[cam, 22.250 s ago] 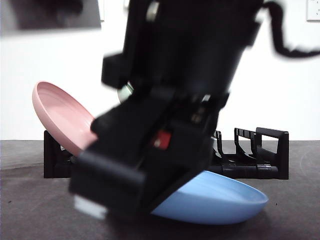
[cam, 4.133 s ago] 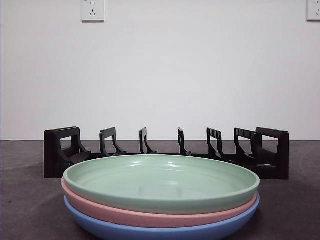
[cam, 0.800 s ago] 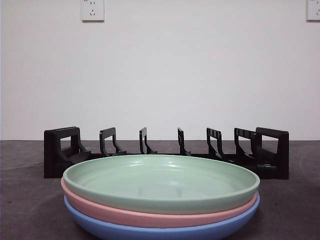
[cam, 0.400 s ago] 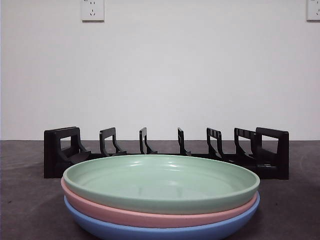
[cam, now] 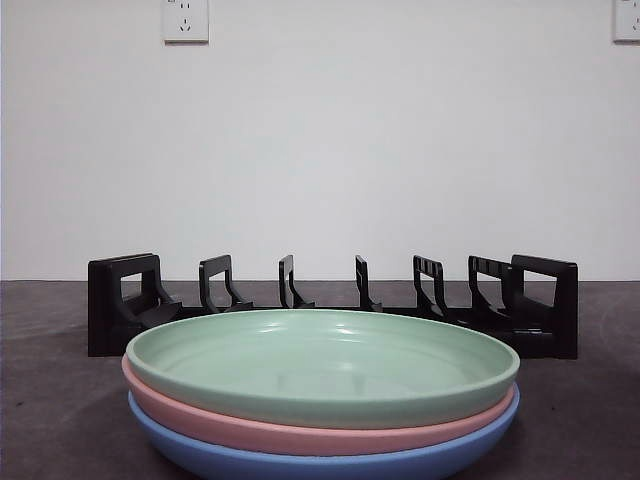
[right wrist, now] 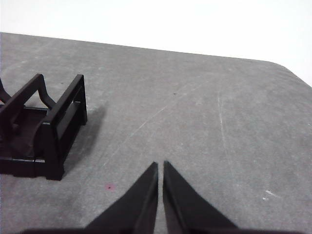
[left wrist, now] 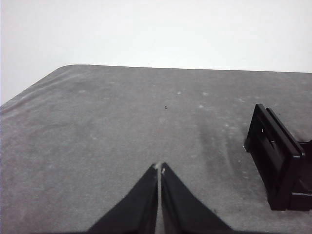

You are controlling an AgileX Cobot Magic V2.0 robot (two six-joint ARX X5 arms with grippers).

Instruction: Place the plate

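Front view: three plates sit stacked in the lower middle of the frame, a green plate (cam: 320, 365) on top, a pink plate (cam: 300, 432) under it and a blue plate (cam: 330, 462) at the bottom, all flat on the dark desk (cam: 50, 420). Right behind them, across the middle, stands a black dish rack (cam: 330, 305) with every slot empty. No arm shows here at all, so my guess is nothing is mid-grab; it looks like the very end of a round, with the green plate being the last one put on the stack.

Left wrist view: the left hand (left wrist: 159, 168) at the bottom centre has its jaws pressed together, holding nothing, over bare grey desk. One end of the rack (left wrist: 278, 165) peeks in at the right edge. No plates visible.

Right wrist view: the right hand (right wrist: 159, 165) is also closed up and empty, with the other rack end (right wrist: 44, 131) at the left. No plates here either, so both hands sit off beyond the rack's ends, well apart from the stack. No next move is needed; the stack is done and both hands stay at rest.
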